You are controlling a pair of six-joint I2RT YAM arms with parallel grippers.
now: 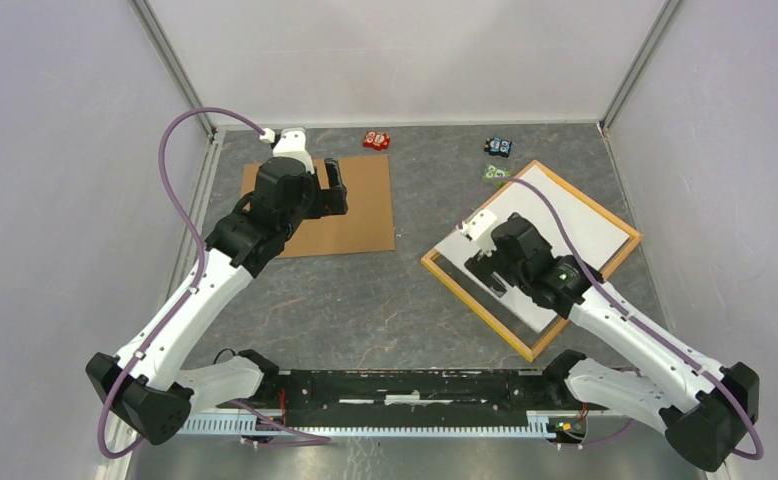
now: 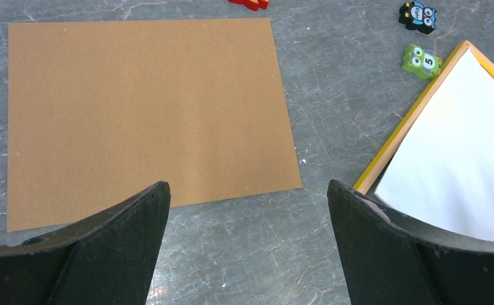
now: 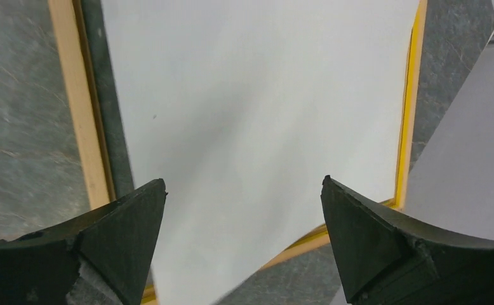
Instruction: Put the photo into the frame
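Right gripper [image 3: 244, 184] hung over photo [image 1: 575, 225], jaws apart, empty. Photo lay white side up within frame [image 1: 470, 300], one edge seemingly over rail. Seating step; next needed nudging sheet flat inside.

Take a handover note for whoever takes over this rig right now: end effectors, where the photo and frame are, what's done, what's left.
Left end effector: open, empty, above the brown board.
Right end effector: open, empty, above the photo.
The photo lies white back up inside the frame, on the table's right side.
Done: photo is in the frame.
Left: confirm it sits flat within the rails; its near corner is unclear.
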